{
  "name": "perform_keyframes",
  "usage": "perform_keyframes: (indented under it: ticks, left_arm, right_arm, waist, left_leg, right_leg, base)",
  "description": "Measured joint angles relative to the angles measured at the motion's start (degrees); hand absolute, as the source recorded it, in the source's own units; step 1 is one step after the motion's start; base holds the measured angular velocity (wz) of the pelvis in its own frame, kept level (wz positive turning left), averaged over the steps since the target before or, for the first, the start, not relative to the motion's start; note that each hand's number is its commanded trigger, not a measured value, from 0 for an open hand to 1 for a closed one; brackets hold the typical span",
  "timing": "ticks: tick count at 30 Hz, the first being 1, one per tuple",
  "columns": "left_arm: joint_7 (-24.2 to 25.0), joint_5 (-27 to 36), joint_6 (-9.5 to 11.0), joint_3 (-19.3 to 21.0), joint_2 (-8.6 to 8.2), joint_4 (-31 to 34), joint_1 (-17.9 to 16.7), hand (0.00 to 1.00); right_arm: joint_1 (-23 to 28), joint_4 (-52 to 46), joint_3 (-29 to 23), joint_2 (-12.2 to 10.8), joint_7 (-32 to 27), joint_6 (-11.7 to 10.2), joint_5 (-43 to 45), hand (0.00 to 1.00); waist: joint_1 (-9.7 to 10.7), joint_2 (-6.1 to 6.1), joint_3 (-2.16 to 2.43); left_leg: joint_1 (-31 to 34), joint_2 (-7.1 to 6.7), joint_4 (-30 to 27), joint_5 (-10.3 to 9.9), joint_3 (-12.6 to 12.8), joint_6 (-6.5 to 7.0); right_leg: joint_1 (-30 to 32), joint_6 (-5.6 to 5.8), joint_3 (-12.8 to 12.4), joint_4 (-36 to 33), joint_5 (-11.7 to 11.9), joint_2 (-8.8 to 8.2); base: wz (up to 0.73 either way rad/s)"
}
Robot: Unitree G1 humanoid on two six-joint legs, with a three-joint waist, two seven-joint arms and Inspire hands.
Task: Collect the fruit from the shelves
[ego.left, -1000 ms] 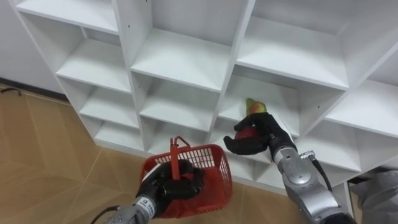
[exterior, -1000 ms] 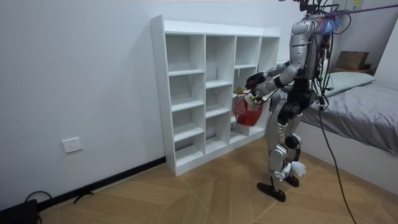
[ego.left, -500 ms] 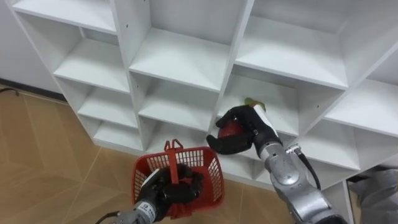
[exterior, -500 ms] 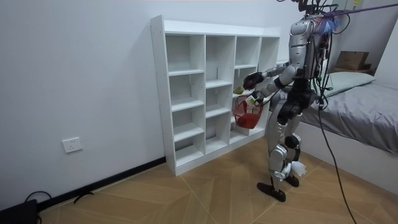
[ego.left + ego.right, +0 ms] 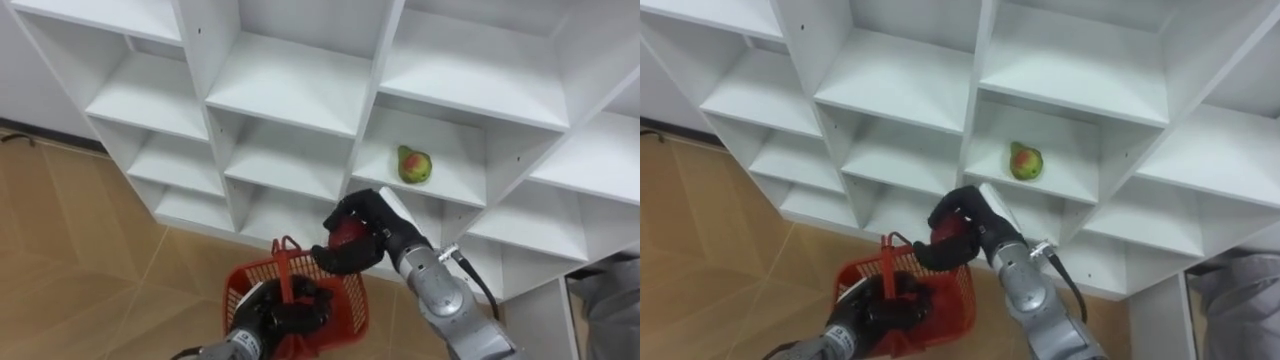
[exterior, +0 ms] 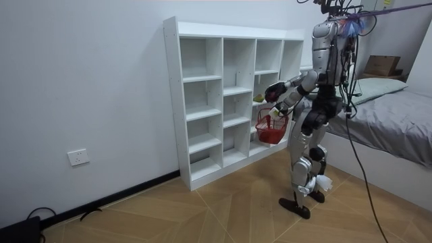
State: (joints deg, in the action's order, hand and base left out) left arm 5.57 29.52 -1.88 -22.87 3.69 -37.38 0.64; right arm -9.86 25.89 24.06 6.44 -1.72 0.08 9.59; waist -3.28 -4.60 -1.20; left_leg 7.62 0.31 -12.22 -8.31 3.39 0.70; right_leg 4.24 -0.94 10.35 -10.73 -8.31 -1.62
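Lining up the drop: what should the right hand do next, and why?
Probably ease the right hand down over the red basket and release: it is curled round a red fruit just above the basket's far rim, and the left hand holds the handle.

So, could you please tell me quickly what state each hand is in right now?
Left hand: fingers curled round the handle of the red basket.
Right hand: closed on a red fruit, above the basket.
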Motion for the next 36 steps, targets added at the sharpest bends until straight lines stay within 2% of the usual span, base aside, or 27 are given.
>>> perform_keyframes:
  ticks: [9, 21, 22, 23, 24, 25, 36]
  left_arm:
    - [-0.06, 0.01, 0.01, -0.43, -0.43, 0.00, 1.67, 1.00]
    - [-0.07, -0.34, 0.01, -1.64, -0.56, 0.00, 1.76, 1.00]
    - [-0.09, -0.34, 0.01, -1.63, -0.60, -0.01, 1.76, 1.00]
    - [-0.14, -0.33, 0.02, -1.55, -0.79, -0.27, 1.91, 1.00]
    - [-0.25, -0.33, 0.02, -1.53, -1.07, -0.94, 2.23, 1.00]
    - [-0.37, -0.27, 0.02, -1.54, -1.12, -1.04, 2.26, 1.00]
    - [-0.43, -0.35, 0.03, -1.59, -1.12, -3.26, 2.87, 1.00]
  right_arm:
    - [0.00, 0.03, 0.43, -0.28, 0.00, 0.00, -0.04, 1.00]
    - [0.00, 0.01, 1.65, -1.08, 0.08, 0.00, 0.09, 1.00]
    - [0.01, 0.00, 1.66, -1.12, 0.08, 0.00, 0.17, 0.96]
    - [0.01, 0.01, 1.68, -1.21, 0.07, 0.00, 0.23, 0.73]
    - [0.01, 0.01, 1.68, -1.39, 0.06, 0.00, 0.23, 0.56]
    - [0.01, 0.01, 1.68, -1.54, 0.05, 0.00, 0.18, 0.00]
    - [0.02, 0.68, 1.65, -1.57, 0.00, 0.00, -0.13, 0.00]
  waist:
    - [-0.01, 0.34, 0.00]
    - [-0.06, 0.55, -0.03]
    - [-0.06, 0.58, -0.03]
    - [-0.16, 0.64, -0.04]
    - [-0.20, 0.70, -0.02]
    - [-0.19, 0.71, -0.02]
    - [-0.08, 0.68, -0.04]
  left_leg:
    - [-0.02, 0.01, -0.10, 0.01, -0.02, 0.00]
    - [0.08, 0.01, -0.29, 0.00, -0.12, 0.01]
    - [0.07, 0.01, -0.29, 0.00, -0.13, 0.00]
    - [0.06, 0.01, -0.29, 0.00, -0.13, 0.00]
    - [0.05, 0.01, -0.30, 0.01, -0.12, 0.00]
    - [0.04, 0.02, -0.31, 0.01, -0.13, 0.00]
    - [0.23, -0.04, -0.56, 0.02, -0.07, 0.03]
  right_leg:
    - [-0.06, -0.01, 0.43, -0.18, 0.01, -0.06]
    - [-0.04, -0.01, 0.54, -0.30, 0.01, -0.08]
    - [-0.04, -0.01, 0.54, -0.31, 0.01, -0.08]
    - [0.00, -0.01, 0.53, -0.40, 0.01, -0.08]
    - [0.04, -0.01, 0.52, -0.50, 0.01, -0.09]
    - [0.07, -0.01, 0.49, -0.55, 0.01, -0.09]
    - [0.35, 0.00, 0.46, -0.98, 0.00, -0.22]
  base:
    - [0.00]
    - [0.00]
    - [0.00]
    - [0.00]
    - [0.00]
    - [0.00]
    - [0.00]
